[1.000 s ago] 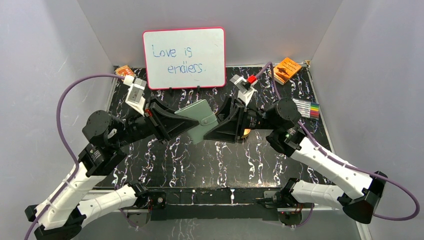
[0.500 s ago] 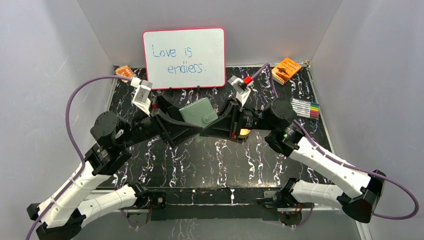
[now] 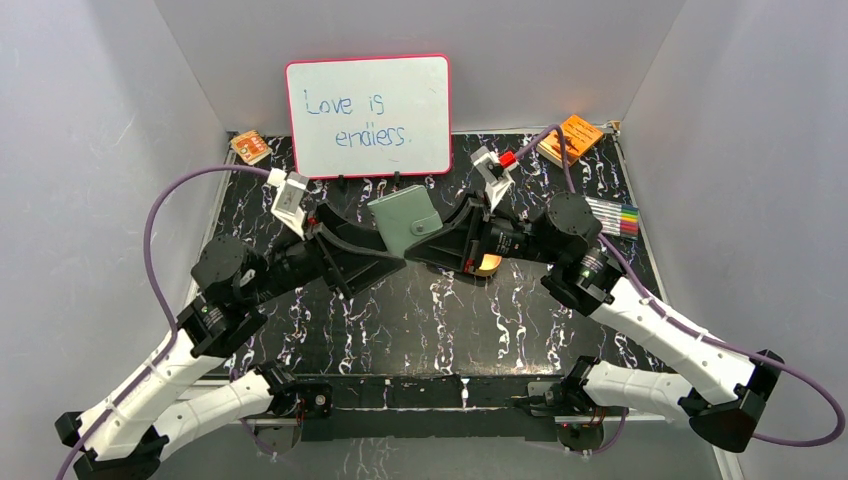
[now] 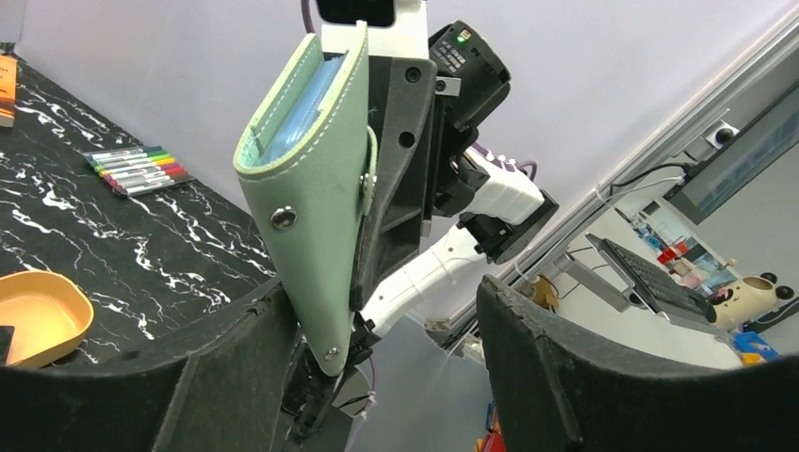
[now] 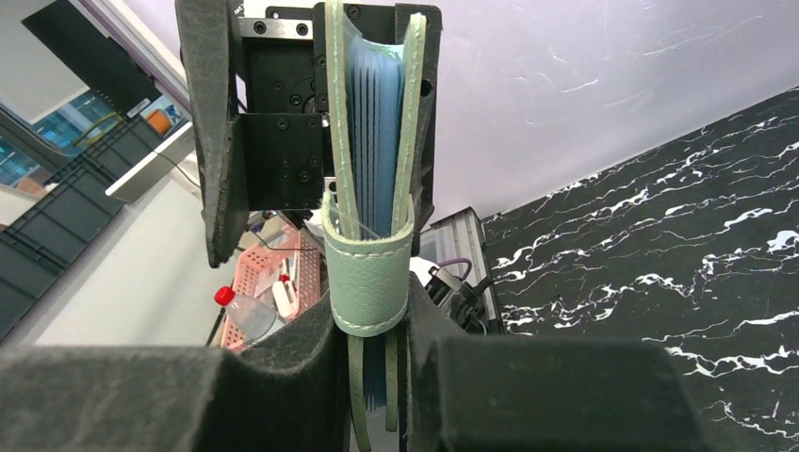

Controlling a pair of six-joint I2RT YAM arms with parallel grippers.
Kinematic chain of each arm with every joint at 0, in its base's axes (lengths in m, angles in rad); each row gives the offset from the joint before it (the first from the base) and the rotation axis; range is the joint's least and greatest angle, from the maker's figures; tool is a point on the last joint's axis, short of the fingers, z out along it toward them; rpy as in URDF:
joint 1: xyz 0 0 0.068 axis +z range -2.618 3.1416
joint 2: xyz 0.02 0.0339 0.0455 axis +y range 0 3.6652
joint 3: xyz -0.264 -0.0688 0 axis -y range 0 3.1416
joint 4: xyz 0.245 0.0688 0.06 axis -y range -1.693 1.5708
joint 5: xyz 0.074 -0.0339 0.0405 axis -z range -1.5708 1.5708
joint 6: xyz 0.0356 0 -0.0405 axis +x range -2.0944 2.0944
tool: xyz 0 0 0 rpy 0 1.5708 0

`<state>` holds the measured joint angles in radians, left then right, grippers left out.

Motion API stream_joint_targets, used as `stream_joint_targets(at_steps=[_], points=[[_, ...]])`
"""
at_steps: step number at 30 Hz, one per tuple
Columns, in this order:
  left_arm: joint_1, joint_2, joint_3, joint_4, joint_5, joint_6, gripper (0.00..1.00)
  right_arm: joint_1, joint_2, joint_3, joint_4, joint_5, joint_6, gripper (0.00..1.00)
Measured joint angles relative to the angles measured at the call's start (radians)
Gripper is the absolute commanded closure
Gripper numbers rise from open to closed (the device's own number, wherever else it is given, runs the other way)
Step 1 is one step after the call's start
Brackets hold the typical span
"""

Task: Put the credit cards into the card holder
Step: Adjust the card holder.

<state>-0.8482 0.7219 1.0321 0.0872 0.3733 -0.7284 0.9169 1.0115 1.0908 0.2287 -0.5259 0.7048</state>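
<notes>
right gripper (image 5: 377, 372) pinched narrow on upright card holder (image 3: 405, 222), above surface | left gripper (image 4: 386, 377) wide, holder beside one finger | black marbled table (image 3: 420, 320), open stretch toward near edge | whiteboard (image 3: 368, 115) against back wall | markers (image 3: 612, 215) near right edge

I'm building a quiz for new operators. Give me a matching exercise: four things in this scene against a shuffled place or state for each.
1 card holder
2 whiteboard
3 markers
4 tray

A propped at the back, handwriting on it
B clamped in the right gripper, off the table
C orange, resting on the table
D in a row near the table's right edge

Pairs: 1-B, 2-A, 3-D, 4-C
</notes>
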Motion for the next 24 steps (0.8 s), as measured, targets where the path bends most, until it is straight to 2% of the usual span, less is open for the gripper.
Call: stream_joint_targets(at_steps=[3, 10, 11, 12, 13, 14, 16, 18, 22, 24], points=[[0.0, 0.017, -0.007, 0.017, -0.005, -0.011, 0.5, 0.0, 0.005, 0.0, -0.004, 0.0, -0.013, 1.0], [0.002, 0.034, -0.029, 0.047, -0.045, -0.039, 0.88, 0.0, 0.003, 0.001, 0.0, -0.011, -0.038, 1.0], [0.002, 0.034, -0.031, 0.048, -0.05, -0.042, 0.9, 0.0, 0.003, 0.001, 0.003, -0.014, -0.04, 1.0], [0.002, 0.033, -0.031, 0.052, -0.05, -0.041, 0.9, 0.0, 0.003, 0.001, 0.004, -0.017, -0.04, 1.0], [0.002, 0.032, -0.033, 0.055, -0.05, -0.042, 0.85, 0.0, 0.003, 0.001, 0.006, -0.017, -0.04, 1.0], [0.002, 0.029, -0.035, 0.056, -0.05, -0.042, 0.73, 0.0, 0.003, 0.001, 0.005, -0.019, -0.04, 1.0], [0.002, 0.027, -0.037, 0.058, -0.055, -0.045, 0.63, 0.0, 0.003, 0.001, 0.006, -0.021, -0.04, 1.0], [0.002, 0.016, -0.037, 0.06, -0.071, -0.048, 0.63, 0.0, 0.003, 0.001, 0.005, -0.019, -0.039, 1.0], [0.002, 0.0, -0.037, 0.062, -0.083, -0.047, 0.7, 0.0, 0.003, 0.001, 0.011, -0.023, -0.031, 1.0], [0.002, 0.001, -0.037, 0.063, -0.083, -0.047, 0.71, 0.0, 0.003, 0.001, 0.016, -0.027, -0.028, 1.0]])
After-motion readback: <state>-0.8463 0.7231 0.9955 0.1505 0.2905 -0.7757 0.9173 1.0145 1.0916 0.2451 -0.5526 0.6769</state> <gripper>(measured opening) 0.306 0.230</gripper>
